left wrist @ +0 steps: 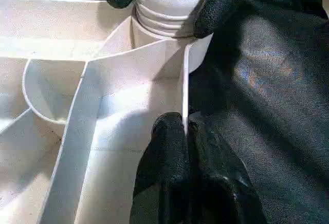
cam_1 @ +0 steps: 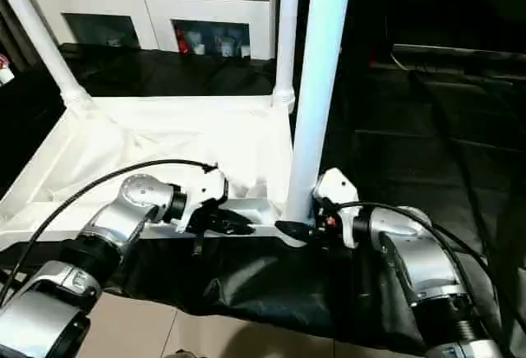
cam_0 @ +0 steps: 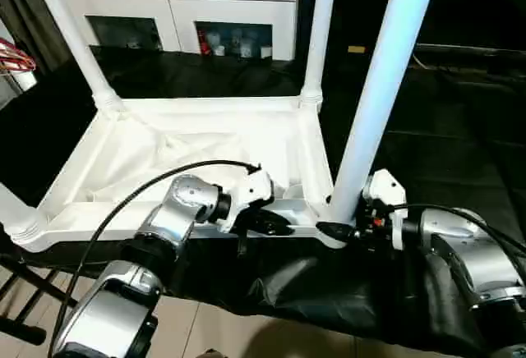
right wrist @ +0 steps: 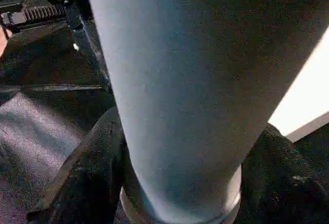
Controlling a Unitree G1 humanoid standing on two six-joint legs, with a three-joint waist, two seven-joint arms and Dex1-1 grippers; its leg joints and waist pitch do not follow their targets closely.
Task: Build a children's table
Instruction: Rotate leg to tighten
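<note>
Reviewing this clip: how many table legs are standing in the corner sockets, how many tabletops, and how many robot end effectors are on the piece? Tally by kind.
Table legs standing in sockets: 4 (near right, far right, far left, near left)
Tabletop: 1
End effectors: 2 (left end effector, right end effector)
Total: 7

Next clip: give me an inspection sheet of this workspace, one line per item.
Surface: black cloth over the work area, creased at the near edge.
Job's things: table top lies upside down; legs stand in the far left, far right and near right sockets; a leg base shows at the near left corner.
Clutter: nothing seen.
Grippers: left tool shut on the near rim; right tool with a finger on each side of the near right leg's base.
Cables: black cable arcs over the left forearm.
Surroundings: white cabinet behind.
</note>
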